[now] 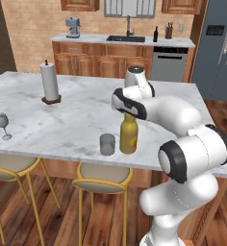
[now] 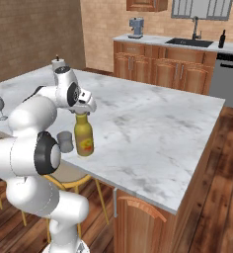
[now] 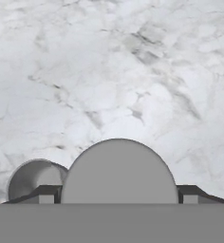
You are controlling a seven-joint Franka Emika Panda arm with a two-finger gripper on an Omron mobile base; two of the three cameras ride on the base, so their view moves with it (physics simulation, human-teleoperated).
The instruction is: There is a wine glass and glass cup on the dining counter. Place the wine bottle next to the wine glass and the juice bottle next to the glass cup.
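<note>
Juice bottle (image 1: pixel 128 136) stands upright near the front edge of the marble bench (image 1: pixel 77 113), just beside the grey glass cup (image 1: pixel 107 144), so by my reckoning that half of the job looks as good as done. My pincer (image 2: pixel 82 111) sits right over the bottle's cap, its jaws spread wide on either side of the neck and closed on nothing that I can make out; whether a fingertip brushes the cap I cannot tell. Looking straight down along my hand, the cap shows as a big grey dome between my two dark fingertips (image 3: pixel 46 194), with the round mouth of the cup just off to one side and bare marble beyond. The wine glass (image 1: pixel 2 125) waits alone well apart at the far left end of the bench, near a roll of paper towels (image 1: pixel 50 82) on its wooden stand, with no bottle beside it. The dark wine bottle (image 1: pixel 156 34) stands on the back counter beside the black sink (image 1: pixel 125 38), untouched as things lie. What remains, as I judge it, is to lift clear of the juice, drive round to that back counter, take the wine bottle and carry it over to set it down next to the stemmed glass.
</note>
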